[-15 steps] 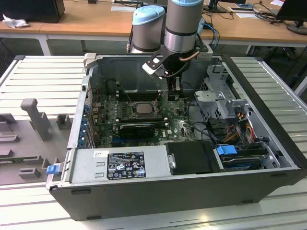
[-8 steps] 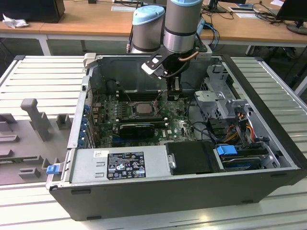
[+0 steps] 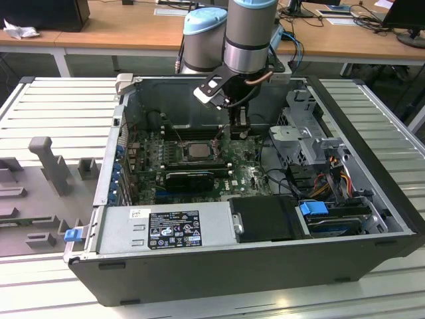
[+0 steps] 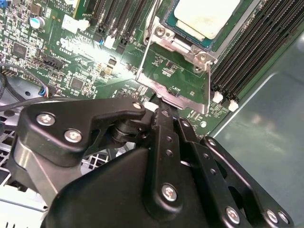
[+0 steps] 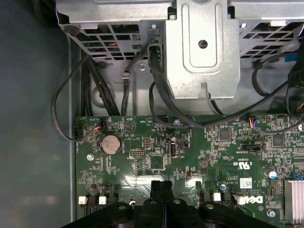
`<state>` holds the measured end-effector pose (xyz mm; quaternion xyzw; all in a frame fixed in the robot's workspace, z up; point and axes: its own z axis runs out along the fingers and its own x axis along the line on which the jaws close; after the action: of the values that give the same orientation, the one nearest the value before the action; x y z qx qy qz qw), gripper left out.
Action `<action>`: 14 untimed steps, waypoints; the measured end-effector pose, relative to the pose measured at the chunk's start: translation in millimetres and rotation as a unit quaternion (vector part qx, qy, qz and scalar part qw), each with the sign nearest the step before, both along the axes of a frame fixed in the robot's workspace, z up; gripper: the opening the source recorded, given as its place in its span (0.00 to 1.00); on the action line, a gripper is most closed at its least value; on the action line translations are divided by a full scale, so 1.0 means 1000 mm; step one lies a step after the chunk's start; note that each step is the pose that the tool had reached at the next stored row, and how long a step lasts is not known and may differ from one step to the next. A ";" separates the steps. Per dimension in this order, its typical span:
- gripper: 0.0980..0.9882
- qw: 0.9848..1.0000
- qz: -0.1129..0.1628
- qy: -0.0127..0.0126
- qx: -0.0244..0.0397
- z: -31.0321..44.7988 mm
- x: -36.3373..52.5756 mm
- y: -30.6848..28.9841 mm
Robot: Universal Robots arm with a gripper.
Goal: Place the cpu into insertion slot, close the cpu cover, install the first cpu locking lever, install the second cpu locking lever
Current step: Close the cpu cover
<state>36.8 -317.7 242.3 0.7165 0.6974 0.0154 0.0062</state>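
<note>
The cpu (image 4: 204,16), a pale silver square, lies in the insertion slot (image 4: 167,29) on the motherboard; the exterior view shows the cpu (image 3: 197,150) mid-board. The cpu cover (image 4: 178,95), a grey metal frame with a cut-out middle, stands swung open from the slot toward my gripper. My gripper (image 4: 159,105) is shut, its tips right at the cover's free edge. I cannot tell whether they pinch it. In the first wrist view the gripper (image 5: 162,184) has its black fingers (image 5: 156,187) pressed together above the board. In the exterior view the gripper (image 3: 232,133) hangs to the right of the slot.
Long black memory slots (image 4: 256,42) flank the socket. A black card (image 3: 189,178) lies in front of it. The power supply (image 3: 166,229) fills the case front. A metal drive cage (image 5: 199,47) with loose black cables (image 5: 161,95) is on the exterior view's right.
</note>
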 end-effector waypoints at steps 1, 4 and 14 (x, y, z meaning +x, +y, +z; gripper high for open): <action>0.01 1.000 0.000 0.000 0.000 0.0000 -0.0010 0.0000; 0.01 1.000 0.000 0.000 0.000 0.0000 -0.0032 0.0000; 0.01 1.000 0.000 0.000 0.000 0.0000 -0.0109 0.0000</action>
<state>25.9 -317.7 242.3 0.7165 0.6974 0.0154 0.0062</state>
